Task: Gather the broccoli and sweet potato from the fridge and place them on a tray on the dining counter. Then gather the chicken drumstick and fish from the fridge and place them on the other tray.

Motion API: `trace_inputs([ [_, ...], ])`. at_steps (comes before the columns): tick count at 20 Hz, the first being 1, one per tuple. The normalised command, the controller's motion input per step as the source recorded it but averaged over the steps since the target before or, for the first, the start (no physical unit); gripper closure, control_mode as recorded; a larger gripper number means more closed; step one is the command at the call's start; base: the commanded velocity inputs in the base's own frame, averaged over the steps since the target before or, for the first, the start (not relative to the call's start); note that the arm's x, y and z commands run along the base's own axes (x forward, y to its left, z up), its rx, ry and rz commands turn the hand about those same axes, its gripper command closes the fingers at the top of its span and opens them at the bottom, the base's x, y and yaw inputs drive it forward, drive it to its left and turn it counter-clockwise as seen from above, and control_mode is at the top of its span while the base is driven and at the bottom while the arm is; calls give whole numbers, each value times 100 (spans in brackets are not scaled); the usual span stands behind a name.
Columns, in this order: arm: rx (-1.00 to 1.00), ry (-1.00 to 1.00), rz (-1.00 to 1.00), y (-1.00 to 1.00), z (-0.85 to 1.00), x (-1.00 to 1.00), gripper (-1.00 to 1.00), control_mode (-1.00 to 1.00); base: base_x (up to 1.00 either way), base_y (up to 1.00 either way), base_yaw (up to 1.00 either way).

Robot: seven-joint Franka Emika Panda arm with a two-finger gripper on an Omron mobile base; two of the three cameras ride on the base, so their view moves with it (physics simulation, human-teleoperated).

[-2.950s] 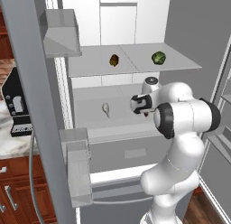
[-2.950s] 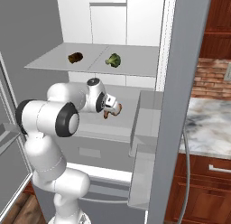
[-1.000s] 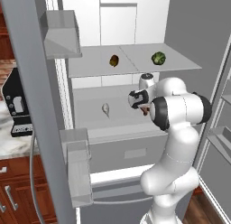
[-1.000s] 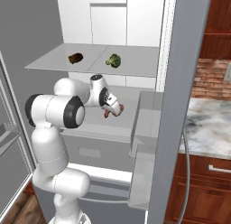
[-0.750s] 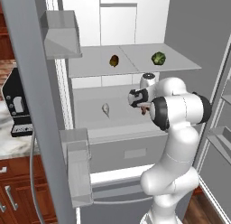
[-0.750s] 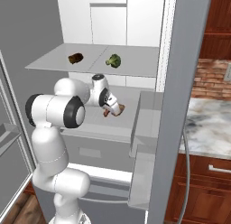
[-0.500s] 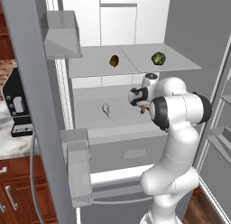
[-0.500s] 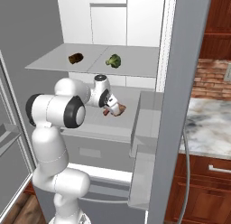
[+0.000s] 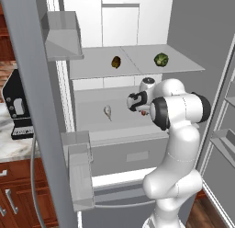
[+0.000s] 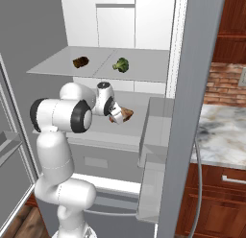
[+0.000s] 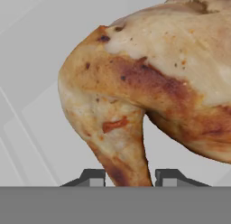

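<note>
My gripper [image 11: 124,175] has narrowed from wide onto the chicken drumstick [image 11: 149,83] on the fridge's lower shelf [image 10: 132,131]; grip looks nearly set, lift next.

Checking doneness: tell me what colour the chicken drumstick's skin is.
Pale cream with golden-brown roasted patches; hand view shows it best.

Even, soft, diffuse lighting is seen throughout, typical of a rendered scene, with no single source and no harsh glare. The fridge interior [image 9: 137,34] is brightly lit, almost white at the back wall, while the door panels are shaded a flat mid grey. Only faint shadows are cast under the glass shelf [image 10: 96,64]. Both base views are sharp edge to edge, with no visible lens distortion. In the hand view, the chicken drumstick [image 11: 149,87] is rendered slightly soft and blurred at close range.
</note>
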Motion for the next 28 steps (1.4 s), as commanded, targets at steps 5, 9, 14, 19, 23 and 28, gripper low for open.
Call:
trace_inputs([
  [5, 0, -1, -11, 24, -100, -15, 100, -100, 0, 0, 0],
  [9, 0, 4, -4, 0, -96, 17, 100, -100, 0, 0, 0],
  [14, -10, 0, 0, -2, -51, -2, 100, -100, 0, 0, 0],
  [19, -2, -7, 0, 0, -27, -26, 100, -100, 0, 0, 0],
  [23, 0, -16, 4, -5, -3, -50, 100, -100, 0, 0, 0],
  [28, 0, -4, 7, -5, 0, -50, 100, -100, 0, 0, 0],
])
